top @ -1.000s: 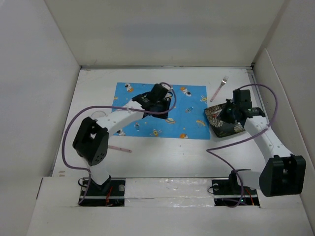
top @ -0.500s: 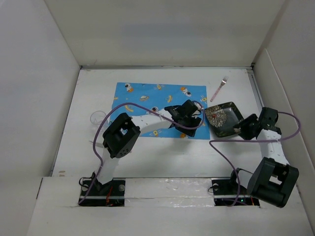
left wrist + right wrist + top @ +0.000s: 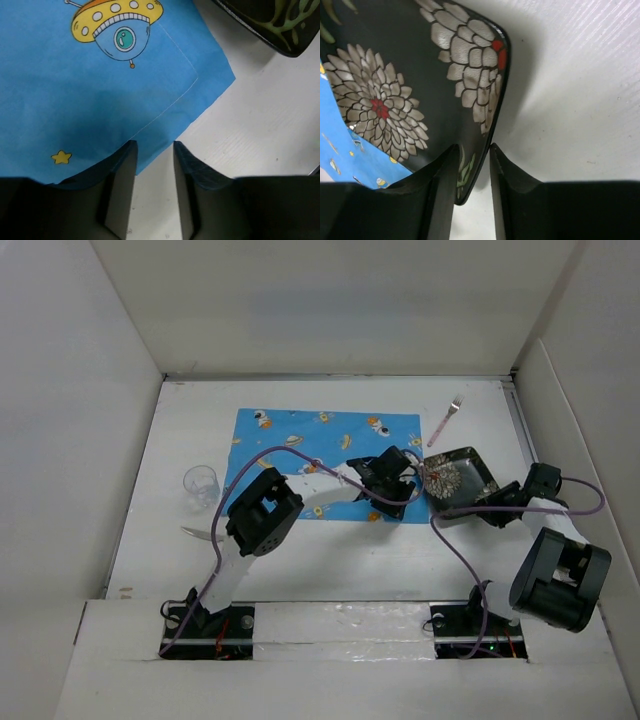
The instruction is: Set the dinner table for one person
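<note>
Left gripper [image 3: 154, 146] hovered by the blue placemat's [image 3: 75, 100] near right corner, fingers apart; right gripper [image 3: 472, 147] straddled the flowered plate's [image 3: 385, 95] rim, fingers spread, on the white dinner table [image 3: 330, 560]

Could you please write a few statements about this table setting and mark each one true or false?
1. The fork lies on the placemat. False: the fork lies on the bare dinner table, beyond the placemat's far right corner.
2. The plate has its rim between the jaws of the right gripper. True.
3. The glass stands left of the placemat. True.
4. The plate is plain white. False: it is black with a flower pattern.
</note>
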`<move>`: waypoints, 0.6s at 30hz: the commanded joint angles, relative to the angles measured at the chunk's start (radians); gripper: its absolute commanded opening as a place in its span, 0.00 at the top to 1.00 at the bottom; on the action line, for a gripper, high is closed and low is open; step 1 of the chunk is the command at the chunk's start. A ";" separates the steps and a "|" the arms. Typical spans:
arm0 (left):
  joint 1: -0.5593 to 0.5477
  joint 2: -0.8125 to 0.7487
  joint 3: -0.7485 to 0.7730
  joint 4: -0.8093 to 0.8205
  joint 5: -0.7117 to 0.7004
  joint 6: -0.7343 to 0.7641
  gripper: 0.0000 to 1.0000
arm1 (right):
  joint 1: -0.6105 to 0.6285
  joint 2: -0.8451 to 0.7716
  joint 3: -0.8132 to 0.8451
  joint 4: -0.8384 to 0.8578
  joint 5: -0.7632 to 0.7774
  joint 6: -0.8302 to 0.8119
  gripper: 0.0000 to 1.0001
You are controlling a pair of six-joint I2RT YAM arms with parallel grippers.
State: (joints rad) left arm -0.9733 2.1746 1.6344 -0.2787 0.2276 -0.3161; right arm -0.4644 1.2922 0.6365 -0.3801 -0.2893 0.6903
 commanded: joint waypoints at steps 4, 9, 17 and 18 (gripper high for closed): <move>-0.007 0.051 0.035 -0.005 0.039 -0.015 0.75 | -0.006 0.051 0.019 0.092 -0.004 0.029 0.68; -0.018 0.071 0.041 0.013 0.067 -0.038 0.87 | -0.040 0.082 0.035 0.127 0.004 0.026 0.71; -0.028 0.021 0.079 0.000 0.010 -0.089 0.86 | -0.060 0.079 0.107 0.087 0.018 -0.023 0.70; -0.028 0.008 0.081 -0.005 0.004 -0.097 0.85 | -0.060 0.070 0.111 0.072 0.012 -0.028 0.67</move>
State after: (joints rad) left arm -0.9939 2.2250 1.6787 -0.2466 0.2661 -0.3817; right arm -0.5175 1.4002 0.6899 -0.3168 -0.2832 0.6952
